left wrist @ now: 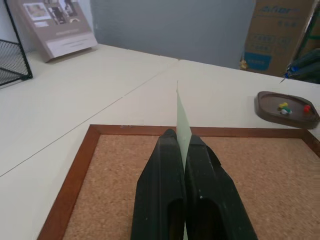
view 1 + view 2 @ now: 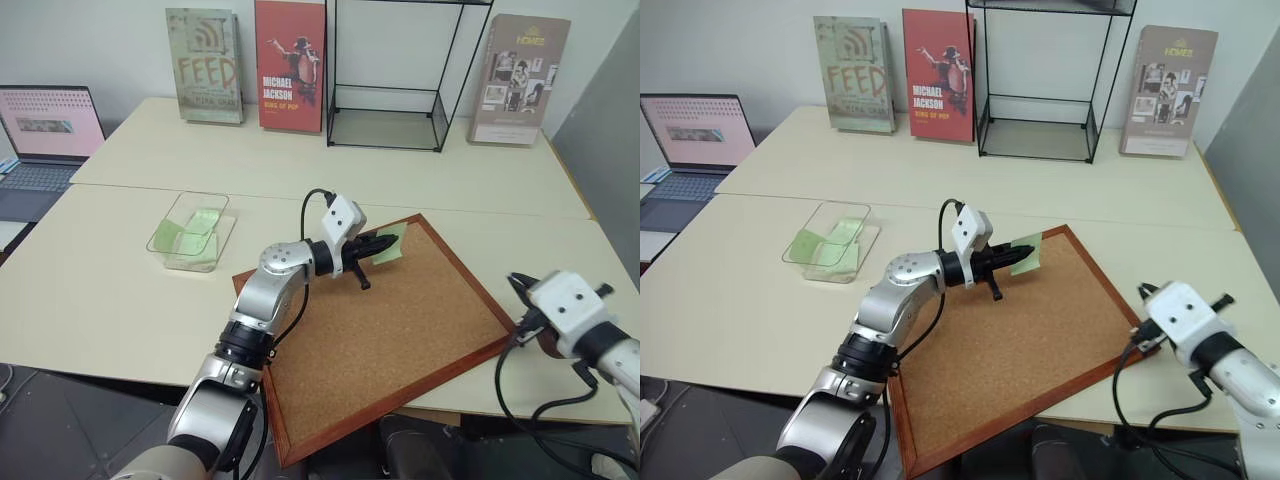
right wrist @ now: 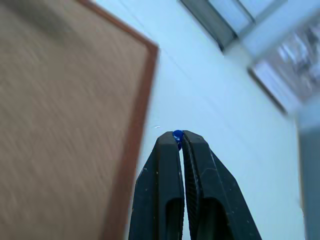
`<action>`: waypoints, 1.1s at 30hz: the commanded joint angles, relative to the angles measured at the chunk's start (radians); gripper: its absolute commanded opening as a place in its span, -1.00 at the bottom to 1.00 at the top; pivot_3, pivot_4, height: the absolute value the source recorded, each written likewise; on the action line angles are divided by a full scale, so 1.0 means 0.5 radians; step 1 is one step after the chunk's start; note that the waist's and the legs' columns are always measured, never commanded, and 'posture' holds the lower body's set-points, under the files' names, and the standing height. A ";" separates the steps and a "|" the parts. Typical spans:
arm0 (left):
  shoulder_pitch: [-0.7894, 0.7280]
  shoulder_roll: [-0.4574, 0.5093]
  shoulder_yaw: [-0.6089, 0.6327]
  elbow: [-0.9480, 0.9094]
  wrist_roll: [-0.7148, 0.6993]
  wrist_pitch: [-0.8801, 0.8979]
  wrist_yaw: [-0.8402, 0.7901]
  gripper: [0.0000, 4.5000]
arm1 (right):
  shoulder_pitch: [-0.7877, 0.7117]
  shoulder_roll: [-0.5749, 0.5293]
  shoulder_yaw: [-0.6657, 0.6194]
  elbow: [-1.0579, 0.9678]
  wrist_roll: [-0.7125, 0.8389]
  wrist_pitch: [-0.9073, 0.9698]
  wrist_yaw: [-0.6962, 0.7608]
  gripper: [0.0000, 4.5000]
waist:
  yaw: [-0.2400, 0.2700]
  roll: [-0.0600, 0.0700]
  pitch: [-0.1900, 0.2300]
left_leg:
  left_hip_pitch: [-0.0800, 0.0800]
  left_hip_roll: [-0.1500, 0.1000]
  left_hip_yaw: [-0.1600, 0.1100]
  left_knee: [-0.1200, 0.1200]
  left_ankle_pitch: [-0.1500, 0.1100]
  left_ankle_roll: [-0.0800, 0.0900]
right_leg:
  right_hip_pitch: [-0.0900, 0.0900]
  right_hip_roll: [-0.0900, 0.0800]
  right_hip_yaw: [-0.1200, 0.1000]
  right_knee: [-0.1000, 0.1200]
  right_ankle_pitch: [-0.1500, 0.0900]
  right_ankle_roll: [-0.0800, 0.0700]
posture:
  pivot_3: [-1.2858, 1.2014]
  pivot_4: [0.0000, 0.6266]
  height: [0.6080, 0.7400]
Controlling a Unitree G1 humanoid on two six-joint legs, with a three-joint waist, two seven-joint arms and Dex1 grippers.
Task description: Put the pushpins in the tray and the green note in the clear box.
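Left gripper [image 2: 385, 243] held level over the corkboard [image 2: 400, 330], jaws clamped on the green note [image 2: 392, 241], the slip pinched edge-on and standing clear of the cork, probably so it could be carried without dragging. Clear box [image 2: 192, 232] stood well apart toward the robot's left on the worktop [image 2: 100, 290], already holding greenish slips; note not yet in it. Right gripper [image 3: 178, 136] hung past the corkboard's right edge, jaws together on a tiny blue pushpin [image 3: 177, 133] at the very tips, likely bound for the tray [image 1: 287, 107]. Tray sat just beside the corkboard's right side, with a yellow, a green and a red pin [image 1: 306, 107] lying in it. Remaining work judged as one drop-off per arm.
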 commanded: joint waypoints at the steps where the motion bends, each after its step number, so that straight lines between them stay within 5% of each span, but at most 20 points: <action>1: 0.002 0.012 -0.050 -0.164 0.030 -0.061 -0.014 -0.99 | 0.115 -0.028 -0.227 0.060 -0.030 0.160 -0.023 -1.00 | -0.001 0.000 0.000 | 0.000 0.000 0.000 0.000 0.000 0.000 | 0.000 0.000 0.001 0.000 0.000 0.000 | 0.03 -0.52 1.00; 18: 0.059 -0.013 -0.126 -0.216 0.046 -0.074 0.003 -0.99 | -0.023 -0.209 -0.114 0.555 0.118 0.295 0.095 -1.00 | -0.003 0.001 0.000 | 0.003 -0.001 0.005 0.000 0.000 0.000 | 0.002 0.000 0.006 -0.001 -0.001 -0.002 | 0.03 -0.52 1.00; 19: 0.062 -0.011 -0.127 -0.218 0.046 -0.075 0.003 -1.00 | -0.032 -0.214 -0.106 0.558 0.124 0.299 0.095 -0.78 | -0.003 0.001 0.000 | 0.003 0.000 0.005 0.000 0.000 0.000 | 0.002 0.000 0.005 -0.001 0.000 -0.001 | 0.03 -0.52 1.00; 33: 0.058 -0.002 -0.108 -0.193 0.048 -0.077 0.009 -1.00 | -0.065 -0.279 -0.148 0.495 0.211 0.402 0.109 0.55 | -0.003 0.001 0.000 | 0.003 -0.001 0.005 0.001 0.000 0.000 | 0.002 0.000 0.005 -0.002 0.000 0.000 | 0.03 -0.52 1.00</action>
